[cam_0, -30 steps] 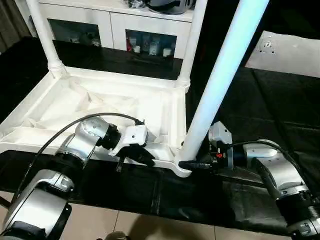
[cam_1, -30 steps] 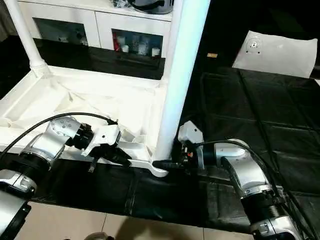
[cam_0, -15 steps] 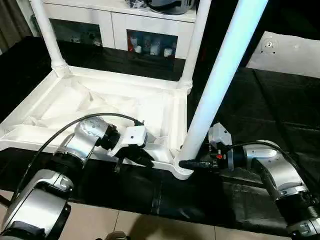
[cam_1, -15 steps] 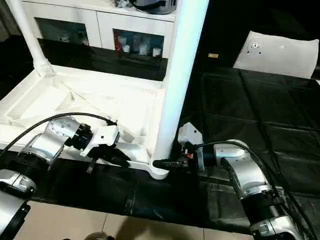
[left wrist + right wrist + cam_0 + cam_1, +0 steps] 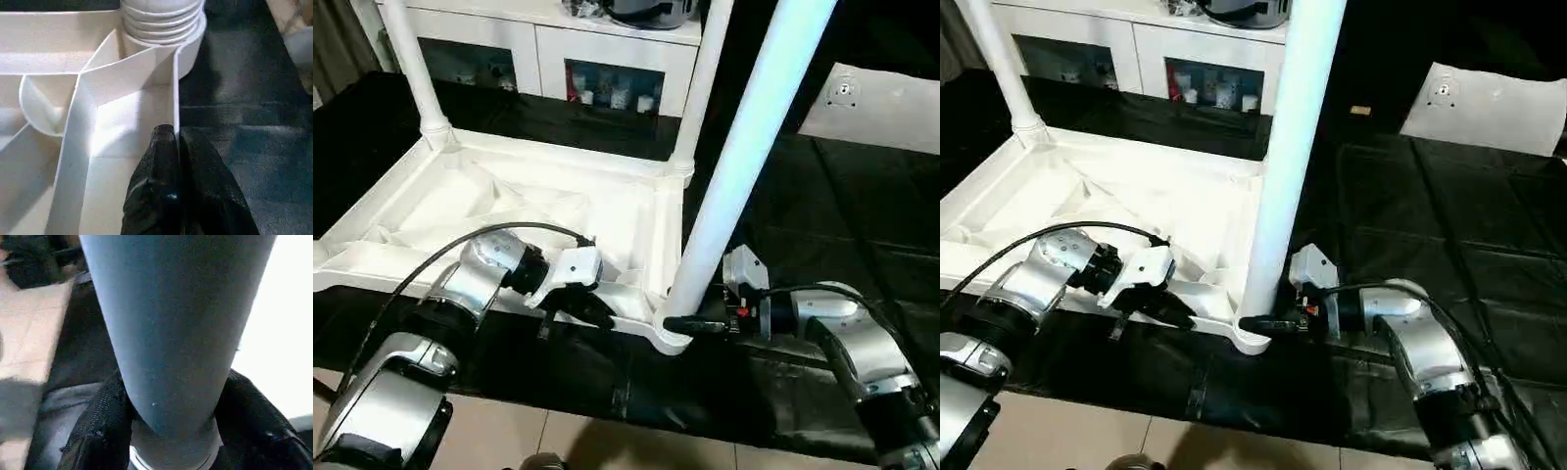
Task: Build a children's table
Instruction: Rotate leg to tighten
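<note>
- Upside down on the black mat point(image 5: 862, 225), the tabletop point(image 5: 509, 211) shows its ribbed underside.
- Three legs stand in its corner sockets: two at the far corners point(image 5: 409, 61) point(image 5: 697, 88), one at the near right corner point(image 5: 744, 147).
- At the near rim, the left gripper point(image 5: 592, 305) is clenched on the rim wall; its fingers point(image 5: 166, 161) pinch the thin edge close to the socket.
- Low on the near leg, the right gripper point(image 5: 690, 324) has a finger point(image 5: 98, 431) on each side of the tube, right against it just above the socket.
- Beyond the tabletop stands a cabinet point(image 5: 607, 49) with glass doors.
- On the mat to the far right lies a flat sheet point(image 5: 876, 108), well apart from the tabletop.
</note>
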Motion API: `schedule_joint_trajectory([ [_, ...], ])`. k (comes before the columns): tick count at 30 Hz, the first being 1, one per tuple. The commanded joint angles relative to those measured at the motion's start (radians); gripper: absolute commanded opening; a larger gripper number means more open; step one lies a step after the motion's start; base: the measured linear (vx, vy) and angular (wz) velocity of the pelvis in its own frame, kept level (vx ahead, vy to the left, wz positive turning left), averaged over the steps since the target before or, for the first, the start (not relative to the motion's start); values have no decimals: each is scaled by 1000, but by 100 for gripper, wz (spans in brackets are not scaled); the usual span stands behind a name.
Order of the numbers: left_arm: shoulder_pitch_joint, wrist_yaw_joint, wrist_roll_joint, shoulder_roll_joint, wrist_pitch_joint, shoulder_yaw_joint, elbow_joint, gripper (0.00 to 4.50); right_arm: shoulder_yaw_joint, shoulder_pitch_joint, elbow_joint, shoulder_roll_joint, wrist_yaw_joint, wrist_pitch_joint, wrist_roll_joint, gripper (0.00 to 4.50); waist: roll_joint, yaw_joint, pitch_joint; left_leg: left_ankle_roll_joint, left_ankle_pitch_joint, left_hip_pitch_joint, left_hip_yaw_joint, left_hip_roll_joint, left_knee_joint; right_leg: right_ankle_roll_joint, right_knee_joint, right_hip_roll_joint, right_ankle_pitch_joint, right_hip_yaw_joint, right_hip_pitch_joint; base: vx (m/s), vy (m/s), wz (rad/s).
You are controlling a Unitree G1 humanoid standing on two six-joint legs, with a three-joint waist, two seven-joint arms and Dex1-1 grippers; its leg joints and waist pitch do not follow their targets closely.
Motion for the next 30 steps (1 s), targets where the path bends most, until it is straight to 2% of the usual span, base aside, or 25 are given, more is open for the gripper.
schedule_joint_trajectory([
  [1,-4,177,16,-56,61,24,7,0,60,29,-22,51,-37,42,2,199,5,-11,-31,13,-244,15,-24,75,-84,-208,-105,-105,-296,74,26,0,0,0],
  [2,-4,198,6,-71,81,35,1,0,58,33,-20,67,-62,40,-3,199,4,-11,-30,-1,-270,18,-27,73,-84,-174,-117,-109,-390,76,24,0,0,0],
  [3,-6,262,-13,-120,138,58,-19,0,47,36,-3,124,-156,65,-16,198,5,-15,-29,-11,-281,14,-30,74,-89,-154,-120,-108,-432,76,23,-52,9,-2],
  [4,-8,303,-14,-150,164,64,-28,0,37,32,13,164,-215,82,-20,198,1,-20,-28,-20,-299,14,-35,74,-92,-136,-124,-108,-467,72,21,0,0,0],
  [5,-10,328,-14,-167,179,67,-34,0,31,29,23,188,-252,94,-23,198,3,-28,-26,-24,-317,13,-39,72,-94,-123,-128,-110,-495,70,20,0,0,0],
  [7,-18,396,-11,-213,218,76,-39,0,-2,9,53,259,-361,130,-18,198,4,-36,-28,-26,-325,12,-41,73,-96,-117,-129,-109,-496,70,20,0,0,0],
  [8,-22,421,-9,-228,231,79,-39,0,-14,1,64,283,-398,141,-17,198,6,-41,-29,-31,-331,14,-42,74,-97,-124,-129,-110,-482,70,17,0,0,0],
  [9,-38,520,-3,-278,281,97,-39,0,-45,-30,100,356,-521,160,-26,198,8,-50,-30,-40,-321,8,-44,74,-100,-131,-123,-107,-444,69,21,0,0,0],
  [11,-45,566,3,-299,301,104,-40,0,-57,-48,120,386,-576,165,-34,198,9,-60,-34,-42,-310,9,-43,72,-99,-142,-122,-105,-385,69,18,0,0,0],
  [12,-55,634,17,-332,326,112,-44,0,-81,-82,156,434,-668,171,-46,198,8,-64,-34,-31,-293,9,-38,71,-97,-157,-121,-104,-335,75,16,0,0,0],
  [13,-56,639,18,-334,328,112,-44,0,-82,-85,159,438,-675,171,-47,198,11,-65,-33,-29,-288,8,-38,71,-97,-163,-119,-103,-321,75,16,0,0,0],
  [14,-63,699,29,-364,360,125,-61,0,-101,-117,188,486,-746,172,-54,198,8,-67,-32,-19,-285,6,-35,66,-96,-162,-122,-102,-325,74,18,0,0,0],
  [15,-66,720,35,-372,368,129,-70,0,-105,-128,194,505,-773,169,-62,198,10,-70,-34,-15,-273,7,-35,68,-95,-166,-121,-104,-322,76,15,0,0,0],
  [19,-64,734,58,-377,379,120,-91,0,-141,-137,181,566,-805,167,-38,198,8,-69,-37,15,-212,1,-30,66,-92,-169,-116,-99,-238,79,20,13,-5,0],
  [20,-59,723,61,-372,380,114,-94,0,-140,-135,176,566,-807,158,-49,233,7,-69,-41,24,-185,-1,-28,66,-91,-175,-111,-99,-194,78,24,51,-21,1],
  [21,-49,705,63,-362,381,104,-103,0,-137,-131,170,563,-814,147,-62,233,8,-68,-43,33,-149,-2,-27,65,-89,-185,-105,-98,-141,78,26,53,-23,1],
  [22,-43,688,60,-352,376,101,-106,0,-141,-126,165,557,-817,138,-61,268,9,-67,-46,43,-113,-3,-26,65,-86,-198,-98,-98,-82,78,30,0,0,0],
  [24,-33,654,57,-329,364,93,-110,0,-153,-116,149,546,-803,129,-45,271,11,-66,-49,66,-66,-5,-24,65,-83,-215,-88,-97,8,77,33,0,0,0],
  [25,-25,630,57,-310,354,88,-115,0,-157,-108,134,530,-792,115,-45,281,10,-67,-49,73,-56,-6,-24,63,-83,-219,-87,-96,27,76,34,0,0,0],
  [26,-19,616,59,-298,348,84,-120,0,-159,-104,125,520,-785,107,-49,281,8,-70,-50,85,-39,-12,-27,64,-84,-223,-82,-96,52,74,41,0,0,0],
  [27,-10,590,62,-279,329,77,-126,0,-160,-95,109,503,-772,100,-50,298,11,-72,-51,91,-44,-6,-24,63,-81,-232,-84,-95,61,75,37,0,0,0],
  [30,5,533,61,-242,298,74,-133,0,-170,-73,65,463,-715,97,-44,322,12,-75,-51,105,-41,-7,-22,64,-80,-250,-80,-94,88,75,37,0,0,0],
])
